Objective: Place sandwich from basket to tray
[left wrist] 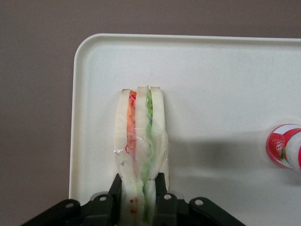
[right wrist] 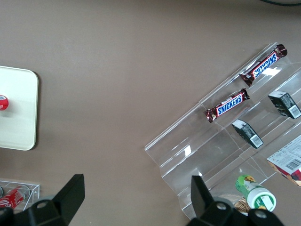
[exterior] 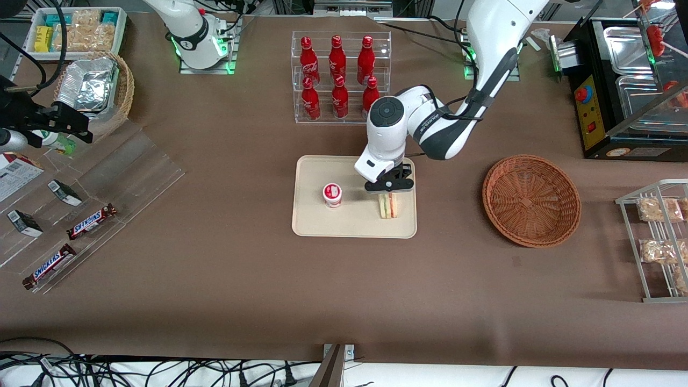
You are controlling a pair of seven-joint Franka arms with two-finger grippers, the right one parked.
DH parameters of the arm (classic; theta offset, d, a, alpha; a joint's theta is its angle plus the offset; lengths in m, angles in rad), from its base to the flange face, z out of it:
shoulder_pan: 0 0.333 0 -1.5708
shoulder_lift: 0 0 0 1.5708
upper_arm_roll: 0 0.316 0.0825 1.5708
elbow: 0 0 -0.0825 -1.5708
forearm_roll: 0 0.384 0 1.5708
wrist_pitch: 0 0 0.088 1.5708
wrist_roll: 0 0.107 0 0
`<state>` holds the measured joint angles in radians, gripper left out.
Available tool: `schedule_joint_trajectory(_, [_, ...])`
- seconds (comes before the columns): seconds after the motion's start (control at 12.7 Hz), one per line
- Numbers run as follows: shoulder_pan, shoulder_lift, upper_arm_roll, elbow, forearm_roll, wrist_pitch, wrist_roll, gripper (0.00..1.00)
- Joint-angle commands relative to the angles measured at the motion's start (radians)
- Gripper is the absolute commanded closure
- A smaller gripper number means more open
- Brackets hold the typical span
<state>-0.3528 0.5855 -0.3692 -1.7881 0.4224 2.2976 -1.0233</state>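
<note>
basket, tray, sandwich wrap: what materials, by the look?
Round reddish-brown basket: woven wicker, visible weave, matte.
Cream rectangular tray: likely moulded plastic, smooth, faintly speckled.
Wedge sandwich: clear film wrap, glossy creases, on the tray with the gripper shut on it.

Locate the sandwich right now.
The sandwich stands on the tray, beside the cup, held in the end effector; the basket is empty.

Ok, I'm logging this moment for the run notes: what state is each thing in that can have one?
sandwich: standing on edge on the tray, clear-wrapped, gripped at one end
hand: over the tray, shut on the sandwich
basket: empty, toward the working arm's end of the table
tray: holds sandwich and cup
cup: upright beside the sandwich, lid on
</note>
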Motion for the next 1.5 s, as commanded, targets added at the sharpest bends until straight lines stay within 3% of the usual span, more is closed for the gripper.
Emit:
schedule_joint_trajectory(0.0, [-0.008, 0.005, 0.004, 0.001, 0.035, 0.006, -0.029, 0.42])
schedule_joint_trajectory(0.16, [-0.008, 0.005, 0.003, 0.003, 0.035, 0.005, -0.029, 0.05])
schedule_joint_trajectory(0.24, [-0.008, 0.005, 0.003, 0.006, 0.035, -0.003, -0.029, 0.00])
schedule_joint_trajectory(0.63, [-0.009, -0.088, -0.002, 0.056, 0.018, -0.212, -0.017, 0.00])
schedule_joint_trajectory(0.95, [0.006, -0.105, -0.027, 0.177, -0.025, -0.361, -0.014, 0.00])
schedule_joint_trajectory(1.34, [0.150, -0.110, -0.025, 0.424, -0.201, -0.587, 0.253, 0.00])
schedule_joint_trajectory(1.42, [0.190, -0.110, -0.024, 0.470, -0.209, -0.672, 0.290, 0.00])
